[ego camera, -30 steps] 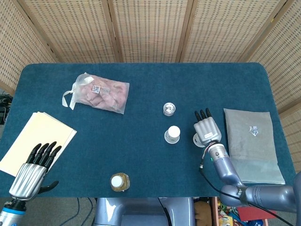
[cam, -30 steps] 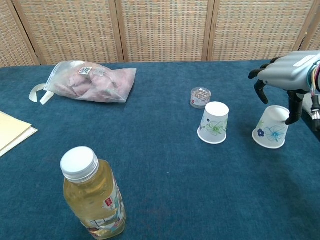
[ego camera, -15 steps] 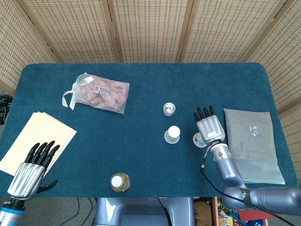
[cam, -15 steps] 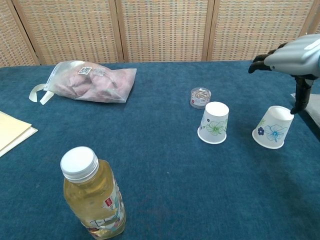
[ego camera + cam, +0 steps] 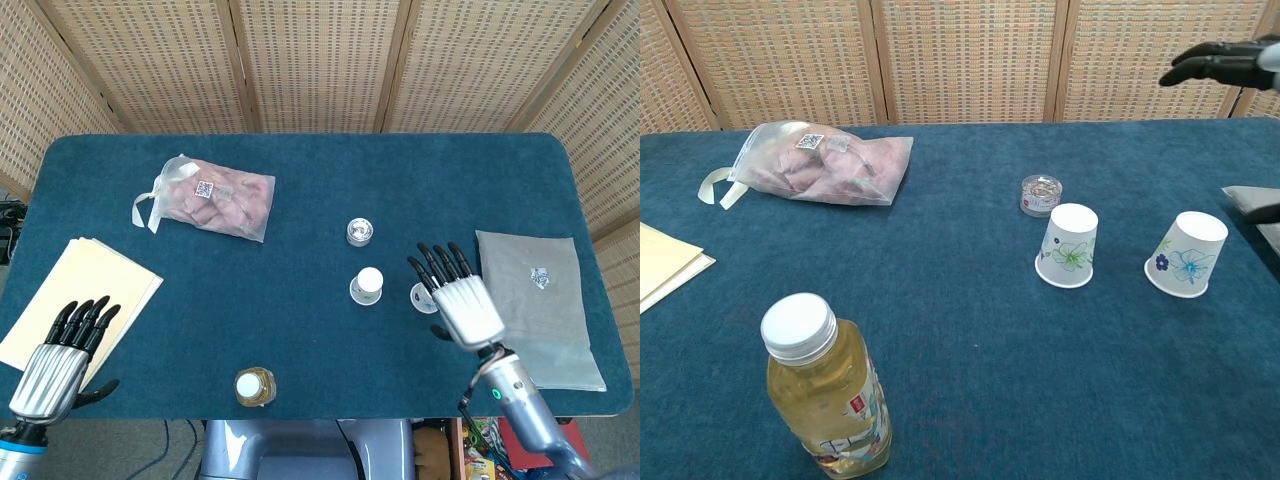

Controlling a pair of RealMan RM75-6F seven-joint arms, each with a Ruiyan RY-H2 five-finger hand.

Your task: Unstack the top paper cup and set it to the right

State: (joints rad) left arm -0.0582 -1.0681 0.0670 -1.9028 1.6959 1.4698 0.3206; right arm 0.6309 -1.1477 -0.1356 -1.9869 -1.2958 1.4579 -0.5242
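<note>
Placement step looks complete: the unstacked paper cup [image 5: 1186,255] stands inverted on the worktop [image 5: 970,380], well right of the other cup [image 5: 1069,245], right hand [image 5: 463,299] above it, empty with fingers spread; next, retreat.

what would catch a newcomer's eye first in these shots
Probably the two upside-down floral paper cups side by side right of the table's centre: the left cup and the right cup, apart from each other. Above them hangs the right hand, fingers spread, holding nothing. Close to the chest camera stands a bottle of yellow drink with a white cap.
</note>
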